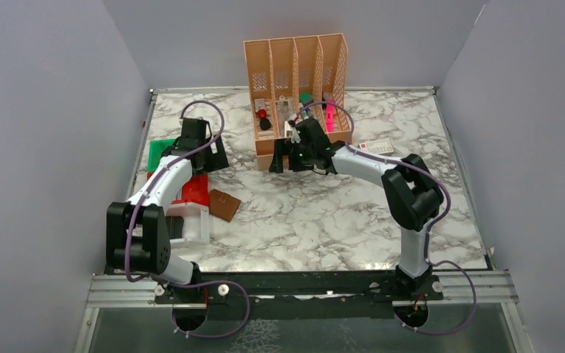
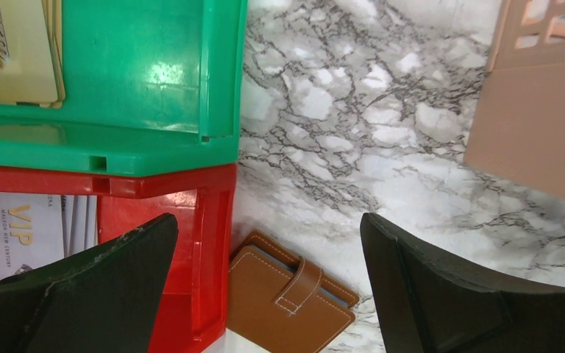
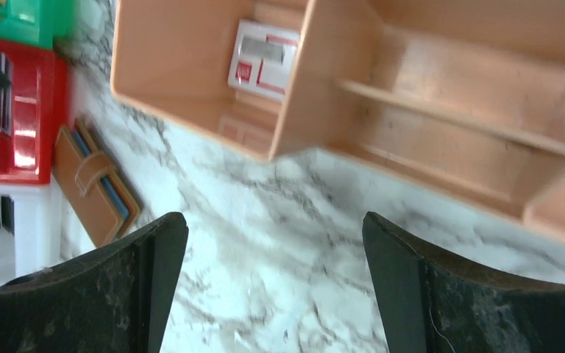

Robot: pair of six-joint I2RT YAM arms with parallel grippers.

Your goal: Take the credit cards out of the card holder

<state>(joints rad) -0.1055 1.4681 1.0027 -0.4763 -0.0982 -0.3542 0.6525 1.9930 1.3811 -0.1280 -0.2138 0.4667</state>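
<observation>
The brown card holder (image 1: 224, 205) lies shut on the marble, its strap fastened, touching the red tray (image 1: 196, 190). In the left wrist view the card holder (image 2: 287, 305) sits low between my fingers, and a bluish-grey edge of credit cards (image 2: 336, 291) peeks from its fold. My left gripper (image 2: 268, 228) is open above it and holds nothing. It hovers over the trays (image 1: 212, 156). My right gripper (image 3: 274, 224) is open and empty over bare marble, in front of the organizer (image 1: 278, 158). The card holder (image 3: 92, 187) shows at that view's left edge.
A green tray (image 2: 140, 81) holds a yellowish VIP card (image 2: 7, 51). The red tray (image 2: 202, 220) holds a white VIP card (image 2: 18, 235). A peach file organizer (image 1: 298, 81) stands at the back, a white tray (image 1: 191, 224) lies near the left arm, and a white box (image 1: 377, 147) lies to the right.
</observation>
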